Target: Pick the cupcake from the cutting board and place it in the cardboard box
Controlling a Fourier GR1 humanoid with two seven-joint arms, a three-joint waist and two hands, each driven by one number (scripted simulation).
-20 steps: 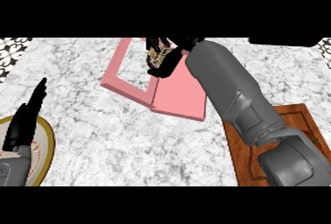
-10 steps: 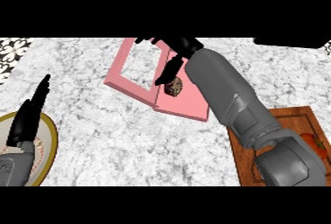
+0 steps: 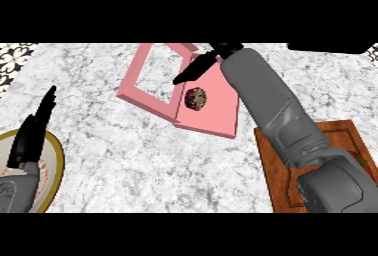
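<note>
Head view looked steeply down on a grey-white marble counter [image 3: 148, 165]. A pink box [image 3: 159, 82] lay open near the far edge, its lid a hollow frame showing the counter through it and its flat tray [image 3: 218, 112] spread out to the right. The cupcake [image 3: 196, 97], dark brown and speckled, sat in that pink tray, close to the fold where lid and tray met.

The right hand [image 3: 198, 67] hung above the box, its grey forearm running down to the view's lower right. Its black fingers were stretched out straight and pointed down-left over the fold between lid and tray; they held nothing, and the cupcake lay apart from them, just below the fingertips.

A brown wooden cutting board [image 3: 347, 142] lay at the right edge, mostly covered by the right forearm, with nothing visible on the bare strip of it.

The left hand [image 3: 33, 132] rested at the left edge, fingers straight and pointing up, released and holding nothing. Beneath it lay a pale plate [image 3: 53, 172] with a yellow rim, partly cut off by the view's edge.
</note>
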